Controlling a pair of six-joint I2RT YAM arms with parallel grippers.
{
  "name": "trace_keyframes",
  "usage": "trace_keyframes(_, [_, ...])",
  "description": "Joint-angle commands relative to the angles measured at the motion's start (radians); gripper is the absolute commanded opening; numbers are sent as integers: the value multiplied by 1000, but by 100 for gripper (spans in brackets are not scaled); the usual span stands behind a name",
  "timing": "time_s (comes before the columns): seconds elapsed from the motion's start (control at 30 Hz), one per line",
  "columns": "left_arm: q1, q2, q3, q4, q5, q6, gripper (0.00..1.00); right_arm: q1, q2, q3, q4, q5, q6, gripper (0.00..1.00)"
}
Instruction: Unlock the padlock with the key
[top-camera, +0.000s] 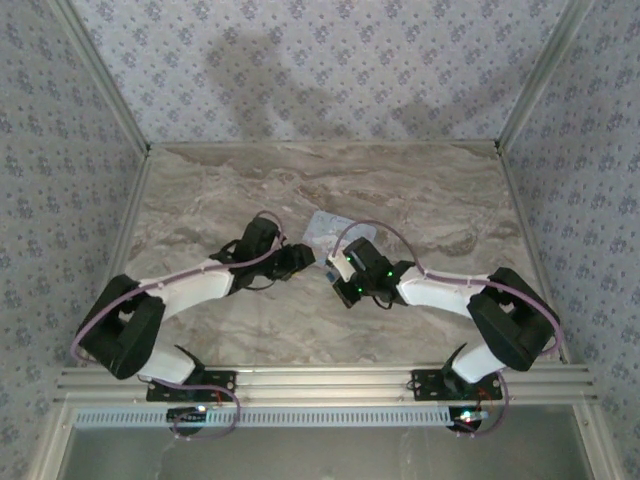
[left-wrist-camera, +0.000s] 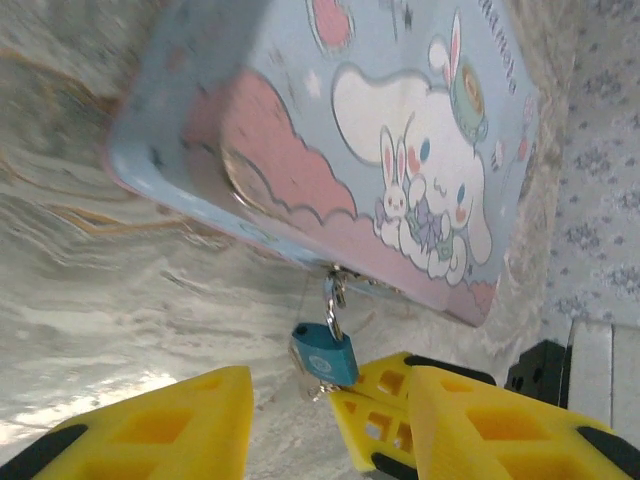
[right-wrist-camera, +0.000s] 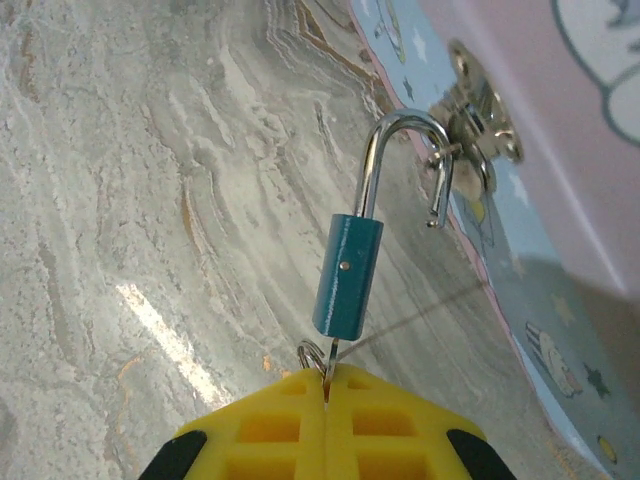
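The padlock (right-wrist-camera: 347, 275) is hanging by its open shackle (right-wrist-camera: 405, 125) from the clasp (right-wrist-camera: 482, 135) of the box (left-wrist-camera: 400, 150), above the marble table (right-wrist-camera: 120, 200); the key (right-wrist-camera: 328, 355) is sticking into its underside. The right gripper (right-wrist-camera: 325, 385) is clenching the key; the left gripper (left-wrist-camera: 330, 385) is still opening, its fingers (left-wrist-camera: 150, 430) flanking the padlock.

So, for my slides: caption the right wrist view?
Right gripper shut on the key; padlock shackle open, hooked in the box hasp.
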Motion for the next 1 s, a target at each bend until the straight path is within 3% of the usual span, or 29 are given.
trace_keyframes(0.0, [29,-50,-11,-93,-51,55,46,23,15,49,-44,62,-56,0])
trace_keyframes(0.2, [103,-57,-5,-126,-68,83,49,63,78,123,-101,158,-170,0])
trace_keyframes(0.4, [158,9,54,-135,-96,134,51,69,135,186,-136,175,-235,0])
trace_keyframes(0.8, [211,317,280,-106,-143,181,51,74,131,206,-138,208,-262,0])
trace_keyframes(0.97, [196,412,339,-94,-86,168,47,69,142,210,-117,204,-261,0])
